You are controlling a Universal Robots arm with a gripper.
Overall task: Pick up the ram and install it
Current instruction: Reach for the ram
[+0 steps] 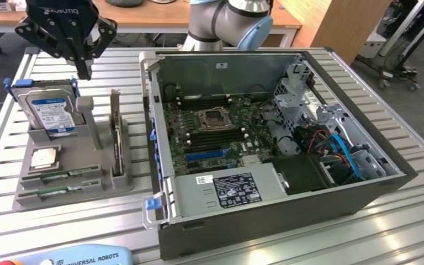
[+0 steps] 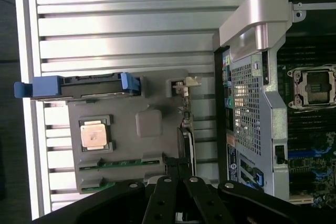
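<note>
Jaws shut on nothing, ram sitting in its holder

The gripper (image 1: pixel 85 70), marked ROBOTIQ, hangs pinched shut and empty near the hard drive (image 1: pixel 50 107). The ram (image 1: pixel 59 175) lies slotted in the grey holder (image 1: pixel 112 185) on the worktop (image 1: pixel 6 221), beside the open PC case (image 1: pixel 271 212). Teach pendant (image 1: pixel 86 256) reads UNIVERSAL ROBOTS; drive label's too small to read.
</note>
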